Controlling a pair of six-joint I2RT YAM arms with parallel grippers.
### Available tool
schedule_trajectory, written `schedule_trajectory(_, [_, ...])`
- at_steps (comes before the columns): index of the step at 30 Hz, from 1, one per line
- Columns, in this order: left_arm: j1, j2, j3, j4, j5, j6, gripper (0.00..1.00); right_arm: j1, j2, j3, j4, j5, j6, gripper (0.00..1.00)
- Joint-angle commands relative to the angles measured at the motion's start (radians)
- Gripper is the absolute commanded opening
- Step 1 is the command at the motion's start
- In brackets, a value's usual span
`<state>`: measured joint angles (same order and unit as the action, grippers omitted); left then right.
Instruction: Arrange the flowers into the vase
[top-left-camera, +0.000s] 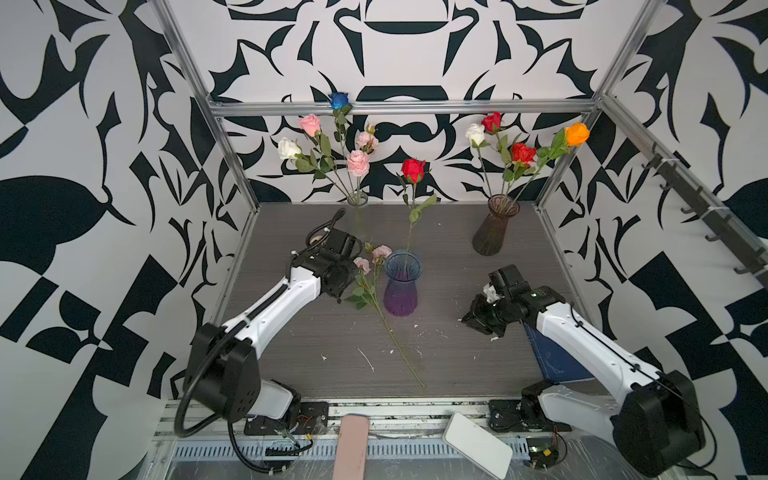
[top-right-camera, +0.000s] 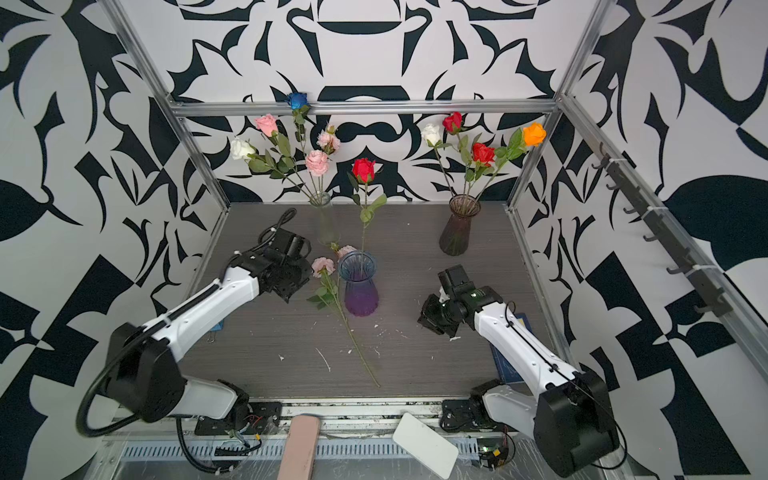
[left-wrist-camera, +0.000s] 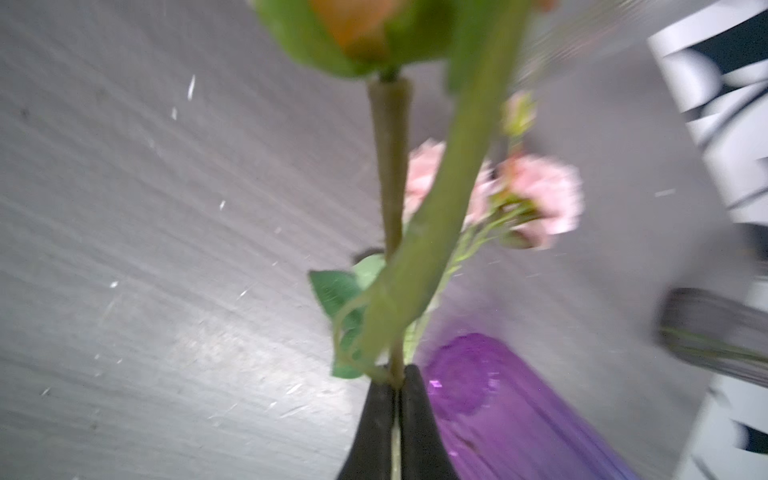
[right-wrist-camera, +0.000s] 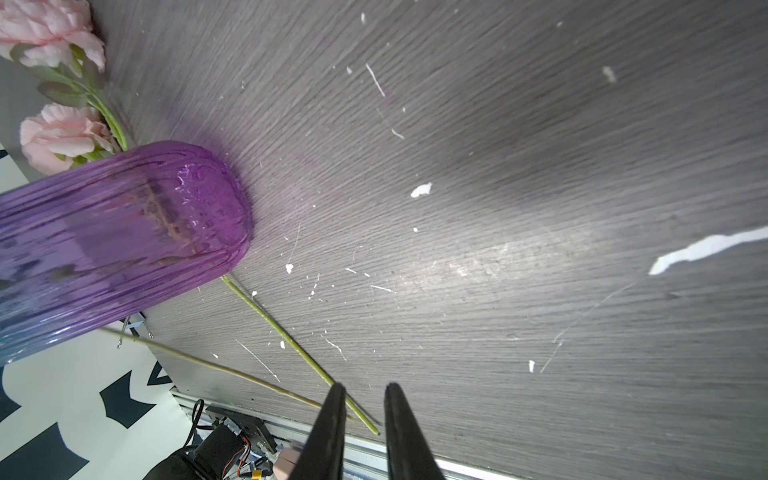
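Far left: the clear vase holds the left bunch of five heads: white, blue, three pink. The left end effector is clenched on the thin green stem of a peach rose, whose head is blurred close to the lens. The grip itself can't be seen in the top views. It is just left of the purple vase, not over the mouth.

The pink spray lies flat on the desk, heads beside the purple vase, stem running toward the near edge. One red rose stands in the purple vase.

Far right: the dark vase holds the right bunch: white, two red, orange. The right end effector is released and empty, jaws slightly apart, low over the desk near the spray's stem end.

Progress looks early if the purple vase is the target: one flower in, one in hand, one on the desk.
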<state>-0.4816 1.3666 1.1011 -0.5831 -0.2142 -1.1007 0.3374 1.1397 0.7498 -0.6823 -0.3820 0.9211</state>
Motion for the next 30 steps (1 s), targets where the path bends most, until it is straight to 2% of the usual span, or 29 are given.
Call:
schedule_trajectory(1, [0.005,-0.141,-0.069,0.174,-0.072,0.011,0.00,0.003,-0.013,0.000,0.004,-0.005,-0.004,0.22])
schedule_trajectory(5, [0.005,-0.259,-0.121,0.331,-0.107,0.028,0.00,0.004,-0.012,0.003,0.004,-0.006,-0.003,0.22])
schedule_trajectory(11, [0.005,-0.370,-0.123,0.494,-0.135,0.126,0.00,0.003,-0.012,0.003,0.001,-0.007,-0.001,0.21])
schedule_trajectory(19, [0.006,-0.428,-0.040,0.549,-0.176,0.251,0.00,0.005,-0.009,0.009,-0.002,-0.007,0.001,0.21])
schedule_trajectory(30, [0.006,-0.426,0.118,0.535,-0.196,0.409,0.00,0.004,-0.005,0.011,-0.005,-0.009,0.001,0.21])
